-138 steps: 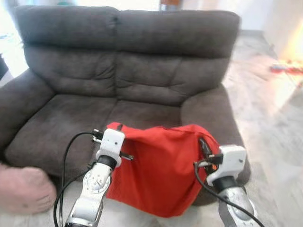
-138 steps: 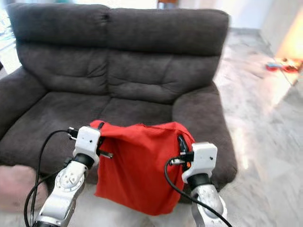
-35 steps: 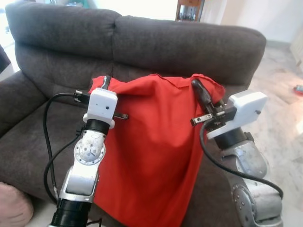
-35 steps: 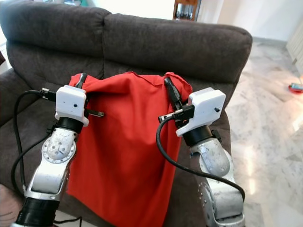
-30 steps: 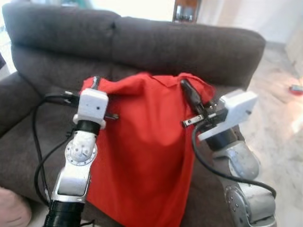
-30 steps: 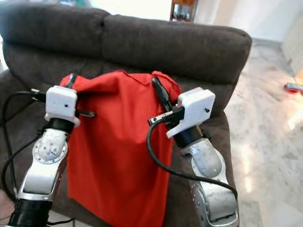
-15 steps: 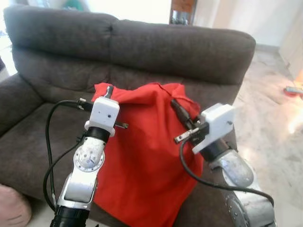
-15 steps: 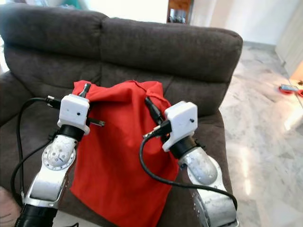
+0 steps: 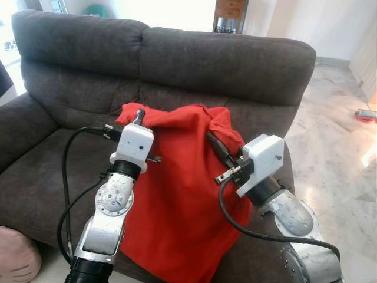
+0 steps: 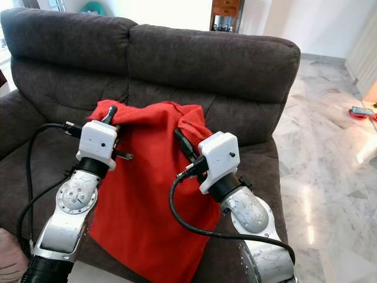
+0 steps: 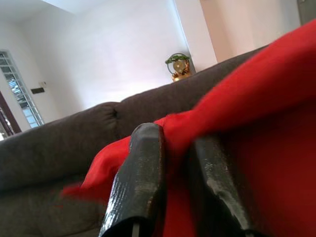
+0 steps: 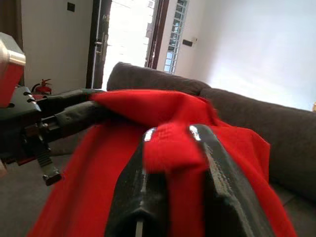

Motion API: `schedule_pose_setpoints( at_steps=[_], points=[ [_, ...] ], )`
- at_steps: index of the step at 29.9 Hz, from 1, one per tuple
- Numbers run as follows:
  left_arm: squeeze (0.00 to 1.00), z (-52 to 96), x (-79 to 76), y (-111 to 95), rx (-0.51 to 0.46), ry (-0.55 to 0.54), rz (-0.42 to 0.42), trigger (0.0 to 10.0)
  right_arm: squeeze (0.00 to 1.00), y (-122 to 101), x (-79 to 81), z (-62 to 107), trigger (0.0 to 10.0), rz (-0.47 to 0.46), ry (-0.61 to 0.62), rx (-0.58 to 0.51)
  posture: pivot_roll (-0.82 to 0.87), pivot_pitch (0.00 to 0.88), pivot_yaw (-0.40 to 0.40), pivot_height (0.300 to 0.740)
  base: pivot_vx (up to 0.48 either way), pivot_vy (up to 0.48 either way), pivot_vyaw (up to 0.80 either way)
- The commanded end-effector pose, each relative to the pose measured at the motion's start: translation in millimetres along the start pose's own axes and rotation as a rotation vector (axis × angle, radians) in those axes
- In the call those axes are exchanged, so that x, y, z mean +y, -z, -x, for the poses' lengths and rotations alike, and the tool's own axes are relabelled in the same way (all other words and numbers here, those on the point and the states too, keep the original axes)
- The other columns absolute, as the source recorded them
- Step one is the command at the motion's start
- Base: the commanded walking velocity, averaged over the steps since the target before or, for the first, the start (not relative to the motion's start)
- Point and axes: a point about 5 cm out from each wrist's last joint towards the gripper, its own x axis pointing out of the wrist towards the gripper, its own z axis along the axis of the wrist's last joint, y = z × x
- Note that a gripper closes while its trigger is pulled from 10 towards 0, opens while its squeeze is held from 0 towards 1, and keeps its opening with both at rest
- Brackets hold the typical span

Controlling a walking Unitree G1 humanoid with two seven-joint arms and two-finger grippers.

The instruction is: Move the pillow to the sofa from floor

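A limp red pillow (image 9: 177, 194) hangs in front of the dark grey sofa (image 9: 224, 59), its lower part draped over the seat's front edge. My left gripper (image 9: 139, 114) is shut on the pillow's upper left corner. The right gripper (image 9: 213, 140) is shut on the upper right corner, which folds over its fingers. In the left wrist view red cloth is pinched between the black fingers (image 11: 140, 173). The right wrist view shows a fold of the pillow (image 12: 170, 145) clamped between its fingers (image 12: 222, 182), with the left gripper (image 12: 94, 111) beyond.
The sofa's seat cushion (image 9: 53, 177) lies bare to the left of the pillow. A pink soft object (image 9: 15, 256) sits on the floor at the lower left. Pale marble floor (image 9: 341, 153) stretches to the right, with a small object (image 9: 368, 114) on it far off.
Both grippers have come higher against the sofa back and closer together with the pillow. Its top edge now sags and bunches between them. The view has also shifted a little.
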Motion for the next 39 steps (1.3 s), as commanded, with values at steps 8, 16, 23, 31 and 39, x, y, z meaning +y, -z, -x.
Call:
schedule_pose_setpoints(
  at_steps=[8, 16, 23, 31, 39],
  points=[
    [1.00, -1.1, -4.0, -6.4, -0.032, 0.021, -0.021, 10.0, 0.00, -1.7, -3.2, -1.5, 10.0, 0.029, 0.026, -0.005, 0.03, 0.035, -0.036, 0.740, 0.000, 0.000, 0.00],
    [0.00, 19.2, -1.0, 41.0, 0.176, 0.027, 0.026, 10.0, 0.00, 23.0, -61.5, 19.0, 10.0, -0.042, 0.430, 0.045, 0.03, 0.032, -0.036, 0.740, 0.000, 0.000, 0.00],
    [0.00, 59.5, 9.8, 102.4, 0.447, -0.015, 0.046, 10.0, 0.00, 105.5, -89.9, 76.2, 10.0, -0.114, 0.654, 0.349, 0.03, 0.023, -0.032, 0.740, 0.000, 0.000, 0.00],
    [0.00, 92.7, 2.4, 134.6, 0.595, 0.016, 0.072, 10.0, 0.00, 173.6, -82.3, 126.2, 10.0, -0.277, 0.823, 0.594, 0.03, 0.003, -0.020, 0.740, 0.000, 0.000, 0.00],
    [0.00, 143.0, -13.8, 170.1, 0.801, 0.066, 0.111, 10.0, 0.00, 220.8, -50.1, 156.9, 10.0, -0.325, 0.766, 0.826, 0.03, 0.000, -0.008, 0.740, 0.000, 0.000, 0.00]
  ],
)
